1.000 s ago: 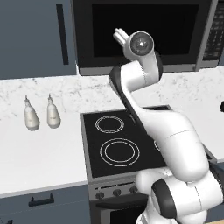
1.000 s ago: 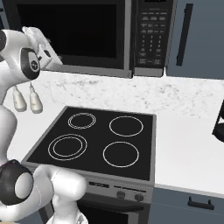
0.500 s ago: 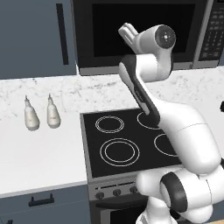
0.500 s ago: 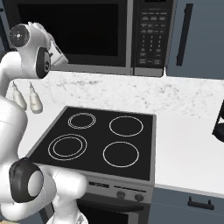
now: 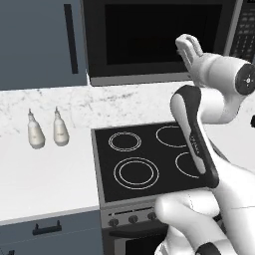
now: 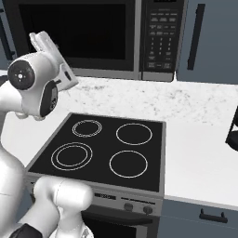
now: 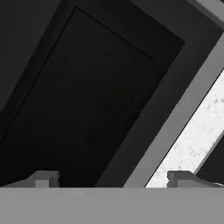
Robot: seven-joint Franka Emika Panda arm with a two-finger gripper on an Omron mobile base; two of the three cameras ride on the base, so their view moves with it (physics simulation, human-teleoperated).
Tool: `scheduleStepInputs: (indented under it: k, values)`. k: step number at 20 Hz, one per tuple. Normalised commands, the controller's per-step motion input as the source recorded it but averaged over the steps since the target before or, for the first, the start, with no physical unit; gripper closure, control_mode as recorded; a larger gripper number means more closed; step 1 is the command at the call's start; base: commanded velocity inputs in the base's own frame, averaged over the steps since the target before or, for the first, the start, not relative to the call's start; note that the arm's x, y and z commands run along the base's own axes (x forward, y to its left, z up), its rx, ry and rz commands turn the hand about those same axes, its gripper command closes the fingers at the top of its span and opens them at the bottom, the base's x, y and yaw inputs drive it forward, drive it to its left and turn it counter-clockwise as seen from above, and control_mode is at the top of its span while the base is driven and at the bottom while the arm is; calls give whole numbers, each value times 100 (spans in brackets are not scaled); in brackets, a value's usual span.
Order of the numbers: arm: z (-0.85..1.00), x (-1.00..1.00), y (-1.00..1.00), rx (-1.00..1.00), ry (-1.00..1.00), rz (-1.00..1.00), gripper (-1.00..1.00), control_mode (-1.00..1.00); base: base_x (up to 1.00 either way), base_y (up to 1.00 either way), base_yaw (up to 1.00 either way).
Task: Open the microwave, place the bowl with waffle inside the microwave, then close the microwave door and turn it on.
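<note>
The microwave (image 5: 159, 74) hangs above the stovetop with the microwave door (image 5: 159, 35) shut, its dark glass facing me. Its button panel (image 6: 160, 39) sits at the right side of the front. My gripper (image 5: 185, 46) is raised in front of the right part of the door glass, pointing at it. In the hand view the gripper (image 7: 111, 179) stands open, fingertips (image 7: 41, 178) wide apart with nothing between them, and the door (image 7: 92, 100) and its grey frame are close ahead. From the right base view the gripper (image 6: 41, 41) sits before the door (image 6: 76, 35). The bowl is out of view.
A black four-ring stovetop (image 5: 154, 159) lies below the arm. Two small pale bottles (image 5: 36, 132) (image 5: 61, 129) stand on the white counter (image 5: 45, 174) to the left. Grey cabinets with dark handles (image 6: 197, 30) flank the microwave. A dark object (image 6: 232, 132) sits at the right counter edge.
The arm has swung right across the microwave front, carrying the open gripper from the door's left-middle to its right part. The base and everything on the counter stayed put.
</note>
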Motion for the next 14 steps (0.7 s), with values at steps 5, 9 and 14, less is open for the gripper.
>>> scheduleStepInputs:
  k: [5,9,14]
  values:
    - [27,-88,-100,22,-10,0,100,-100,0,0,0]
    - [24,-52,-100,26,0,0,100,-100,0,0,0]
    - [25,-7,-100,20,12,0,100,-100,0,0,0]
